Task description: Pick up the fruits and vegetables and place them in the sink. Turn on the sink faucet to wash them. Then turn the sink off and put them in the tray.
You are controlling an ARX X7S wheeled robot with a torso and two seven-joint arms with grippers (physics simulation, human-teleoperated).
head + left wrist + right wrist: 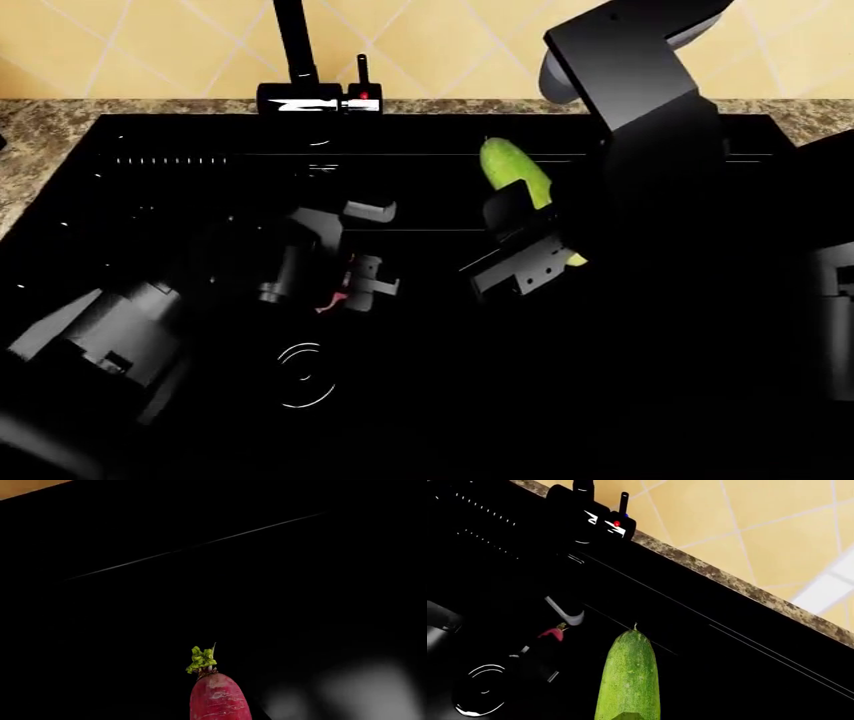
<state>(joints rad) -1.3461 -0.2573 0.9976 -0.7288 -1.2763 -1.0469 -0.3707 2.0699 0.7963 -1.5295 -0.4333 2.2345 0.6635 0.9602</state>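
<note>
Left gripper [358, 285]: I have it closed on the radish [219, 698], low over the sink [160, 210] floor.
Right gripper [527, 255]: clamped around the cucumber [518, 178], inside the basin.
My plan: lower both, release gently, away from the drain [304, 372].
Faucet [296, 45]: untouched.

No readable text, labels, brands or numbers; only red dot on faucet lever [362, 96].

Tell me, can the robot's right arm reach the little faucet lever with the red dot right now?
Probably not yet. The right gripper is shut on the cucumber over the sink, so it's busy. The path to the lever looks open, though, once the cucumber is let go.
</note>
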